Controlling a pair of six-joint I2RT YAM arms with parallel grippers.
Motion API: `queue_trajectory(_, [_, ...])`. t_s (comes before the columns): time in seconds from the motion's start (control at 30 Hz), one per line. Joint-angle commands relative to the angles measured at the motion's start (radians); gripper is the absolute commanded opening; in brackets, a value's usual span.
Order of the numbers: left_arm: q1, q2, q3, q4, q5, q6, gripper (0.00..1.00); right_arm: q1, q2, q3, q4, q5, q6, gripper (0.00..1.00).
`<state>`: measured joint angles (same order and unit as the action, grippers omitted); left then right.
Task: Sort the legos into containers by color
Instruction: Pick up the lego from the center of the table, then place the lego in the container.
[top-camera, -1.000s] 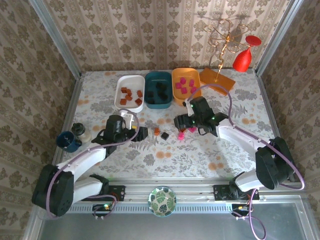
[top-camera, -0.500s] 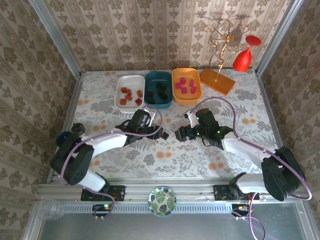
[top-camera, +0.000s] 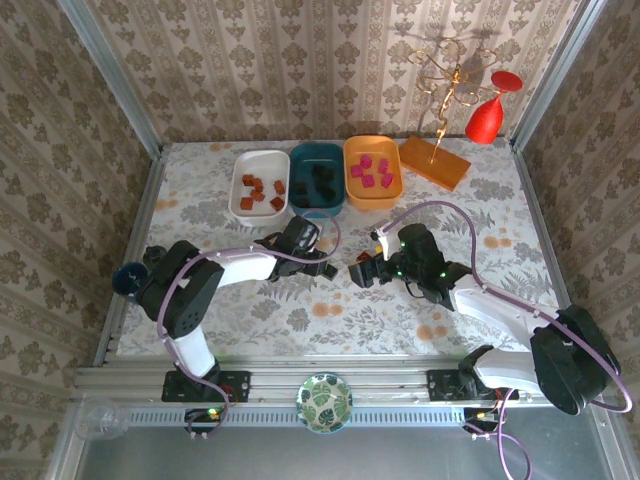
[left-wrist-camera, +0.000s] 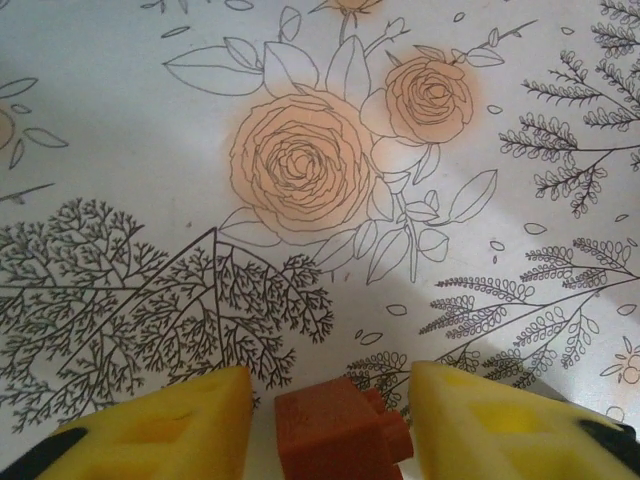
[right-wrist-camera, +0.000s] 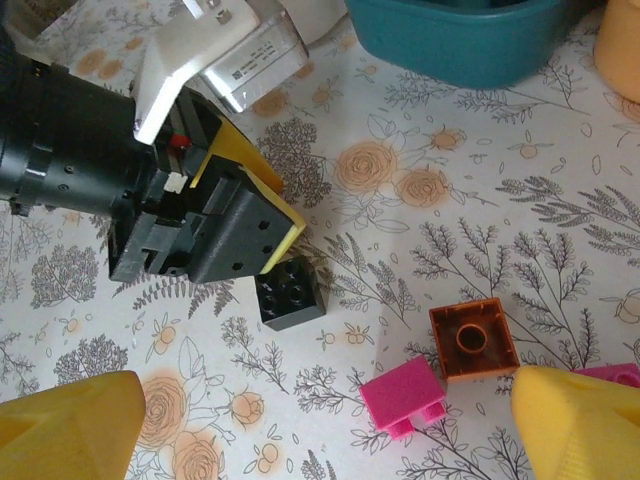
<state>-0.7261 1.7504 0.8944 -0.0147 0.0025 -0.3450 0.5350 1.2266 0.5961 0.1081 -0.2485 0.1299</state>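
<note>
My left gripper (left-wrist-camera: 330, 400) is low over the table, open, with a brown-orange lego (left-wrist-camera: 335, 435) between its yellow fingers; a thin gap shows on the lego's left side. From above it (top-camera: 318, 262) lies mid-table, tip to tip with my right gripper (top-camera: 360, 272). The right gripper (right-wrist-camera: 328, 392) is wide open above a pink lego (right-wrist-camera: 405, 398) and an upturned brown-orange lego (right-wrist-camera: 475, 338). A black lego (right-wrist-camera: 290, 290) lies against the left gripper's fingers (right-wrist-camera: 245, 225). At the back stand the containers: white (top-camera: 262, 163) with brown legos, teal (top-camera: 300, 205) with black ones, orange (top-camera: 395, 190) with pink ones.
Another pink lego (right-wrist-camera: 610, 372) pokes out by the right finger. An orange board with a gold wire stand (top-camera: 435, 160) and a red glass (top-camera: 487, 115) are at the back right. A dark blue cup (top-camera: 130, 278) and a small jar (top-camera: 155, 258) sit far left, and a patterned dish (top-camera: 324, 402) sits on the near rail.
My left arm has reached right to the loose legos and its jaws have narrowed around the brown-orange one. The right gripper has come nearer and opened wider.
</note>
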Motion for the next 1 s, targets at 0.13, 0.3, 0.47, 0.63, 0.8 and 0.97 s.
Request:
queue_trajectory(0.13, [-0.006, -0.007, -0.01, 0.005, -0.042, -0.007, 0.35, 0.005, -0.01, -0.018, 0.033, -0.009, -0.001, 0.95])
queue_trajectory(0.3, [0.006, -0.098, -0.073, 0.046, -0.088, -0.02, 0.29, 0.005, -0.004, -0.013, 0.033, -0.01, 0.004, 0.95])
queue_trajectory(0.47, [0.1, -0.26, -0.114, 0.039, -0.091, 0.001, 0.28, 0.01, -0.017, -0.016, 0.043, -0.004, 0.012, 0.96])
queue_trajectory(0.63, [0.254, -0.336, -0.058, 0.023, -0.047, 0.024, 0.28, 0.011, -0.013, -0.019, 0.061, -0.009, 0.026, 0.95])
queue_trajectory(0.8, [0.387, -0.225, 0.084, 0.038, 0.004, 0.028, 0.29, 0.025, -0.008, -0.011, 0.09, -0.031, 0.063, 0.95])
queue_trajectory(0.97, [0.447, 0.004, 0.281, 0.036, 0.049, 0.019, 0.29, 0.056, -0.012, 0.01, 0.074, -0.017, 0.071, 0.95])
